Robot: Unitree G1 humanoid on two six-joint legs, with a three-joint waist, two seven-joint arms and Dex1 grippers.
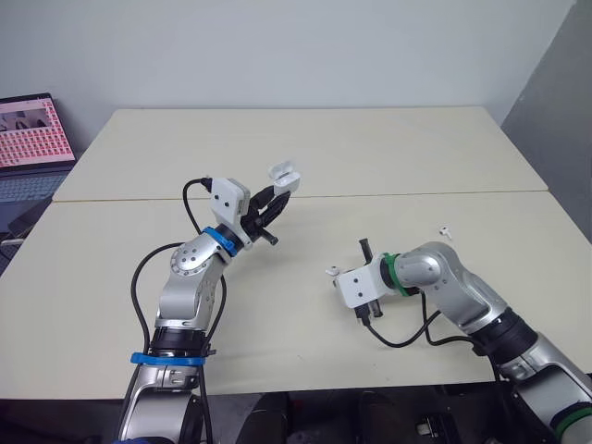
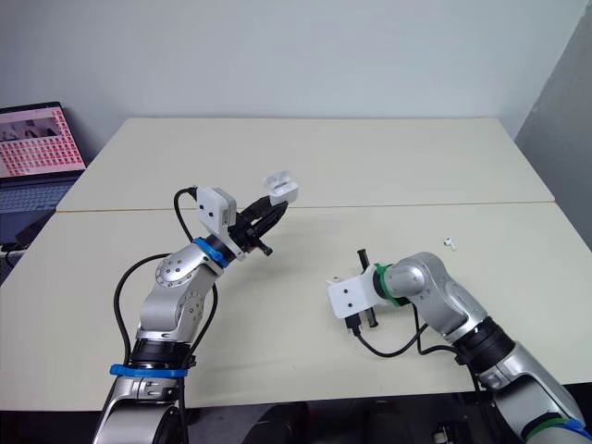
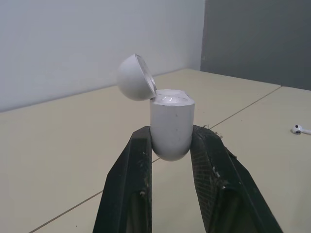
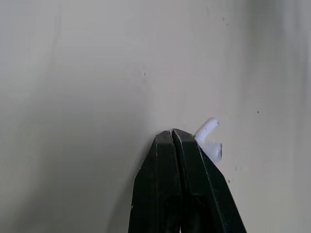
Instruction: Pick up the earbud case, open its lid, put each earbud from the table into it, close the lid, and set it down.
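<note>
Left pincer (image 1: 279, 194) is clamped on the lower half of the case (image 3: 171, 126) and holds it upright, well above the table (image 1: 370, 157). The lid (image 3: 133, 77) is tipped open, and I can't tell if anything sits inside. Right pincer (image 4: 172, 136) is down at the table, fingers pressed fully together with nothing between them. The near earbud (image 4: 210, 141) lies just beside the tips, touching the outer side of one finger, so I judge it is not gripped. The far earbud (image 1: 446, 230) sits at about 2 o'clock from my right pincer, well apart, and the case is at about 10 o'clock from it. The step in hand looks like grabbing the first earbud, with the lid part done and no bud loaded as far as I see. To do it well I should lift the right tips a touch, open them just wider than the bud and shift sideways so it sits between the pads. Then I come straight down and close slowly on the fat head, not the thin stem. The bud is small and smooth and will likely skid if a finger nudges it. The left should hold the case level with its mouth up.
</note>
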